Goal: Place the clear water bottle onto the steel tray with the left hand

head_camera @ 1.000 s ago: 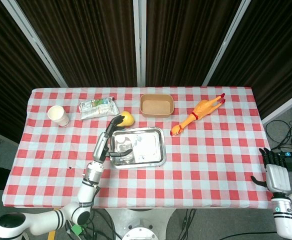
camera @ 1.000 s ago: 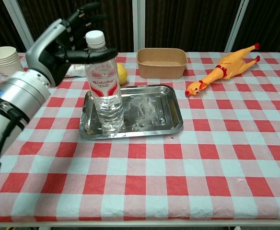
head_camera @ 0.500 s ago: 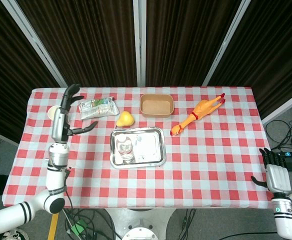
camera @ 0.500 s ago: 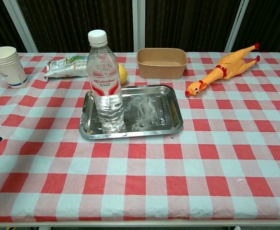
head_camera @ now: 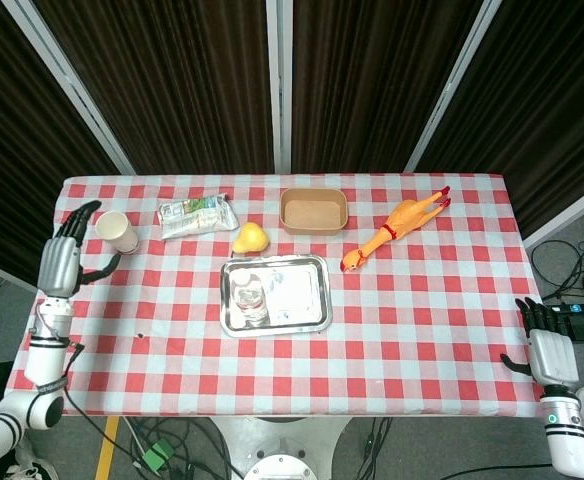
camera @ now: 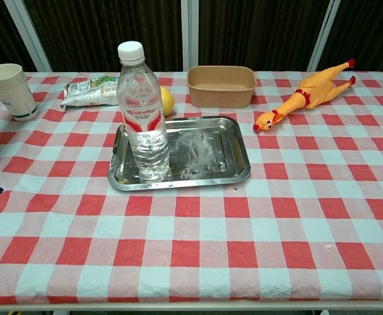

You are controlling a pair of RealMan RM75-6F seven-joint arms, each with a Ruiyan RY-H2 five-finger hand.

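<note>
Your bottle (camera: 142, 111) stands upright in the tray (camera: 211, 154), so the left hand (head_camera: 64, 262) moves spread and empty over the table's left side.

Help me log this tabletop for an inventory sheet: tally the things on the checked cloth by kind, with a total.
Bottle: 1, clear water bottle
Tray: 1, steel tray
Paper cup stack: 1
Snack packet: 1
Yellow fruit: 1
Brown paper bowl: 1
Rubber chicken: 1
Total: 7

Checked table (camera: 277, 230) bears steel tray (camera: 204, 154), paper cups (camera: 9, 92), packet (camera: 90, 90), bowl (camera: 221, 85), rubber chicken (camera: 303, 95).
</note>
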